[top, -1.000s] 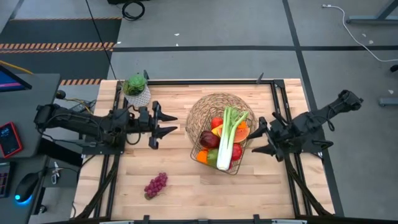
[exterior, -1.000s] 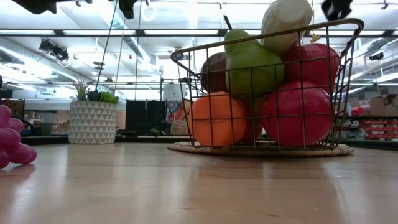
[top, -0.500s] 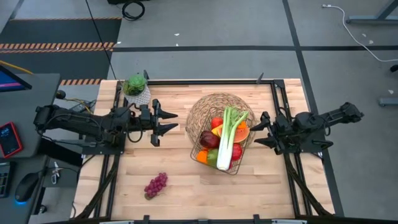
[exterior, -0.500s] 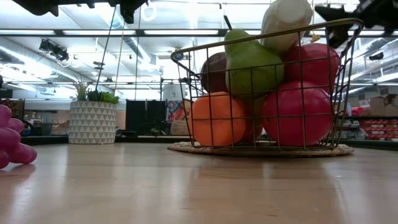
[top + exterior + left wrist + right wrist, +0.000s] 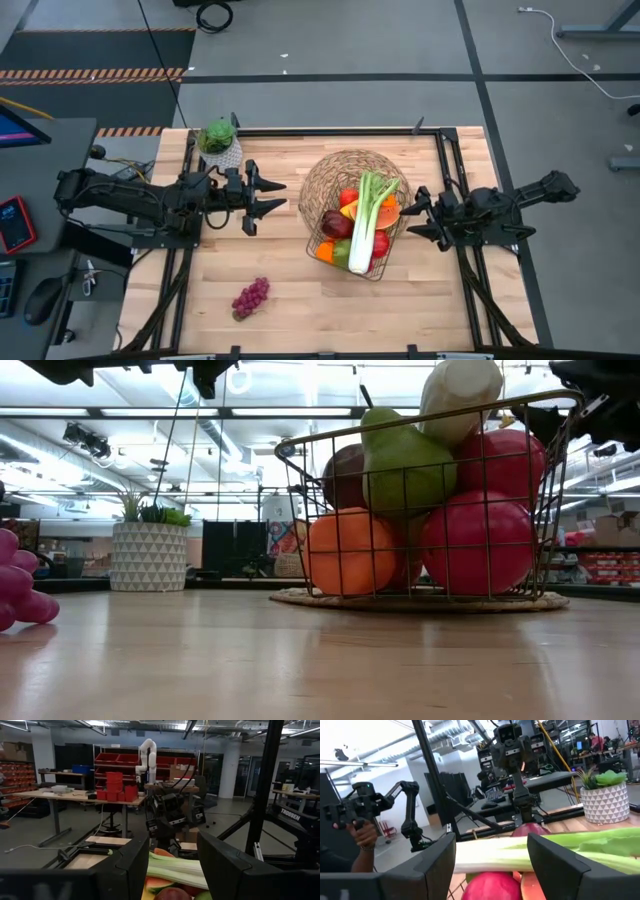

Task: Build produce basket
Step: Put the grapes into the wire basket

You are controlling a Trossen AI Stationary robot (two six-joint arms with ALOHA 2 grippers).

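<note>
- The basket [image 5: 352, 212] stands a little right of the counter's middle, on a round woven mat [image 5: 325, 178], and already holds red apples [image 5: 475, 540], an orange [image 5: 350, 550], a green pear [image 5: 395, 460] and a long celery stalk [image 5: 368, 220] lying across the top
- One piece of produce is left out: the purple grapes [image 5: 251, 297] lie alone on the counter [image 5: 280, 250] near its front left, well apart from the basket
- We judge the step in hand to be fetching those grapes; the left arm is the nearer one, so we would have it come down over the bunch, take it across its broad middle and let it go low over a free gap beside the celery, so that nothing rolls out
- The left gripper [image 5: 268, 196] hangs above the counter between the potted plant [image 5: 218, 138] and the basket, fingers [image 5: 132, 865] apart with nothing between them
- The right gripper [image 5: 415, 218] sits just beside the basket's right rim; its fingers [image 5: 440, 857] also stand apart and hold nothing
- The low view cuts the grapes at its edge, and the basket wire and front fruit hide whatever lies deeper; the dark red piece under the celery may be a third apple, we cannot tell
</note>
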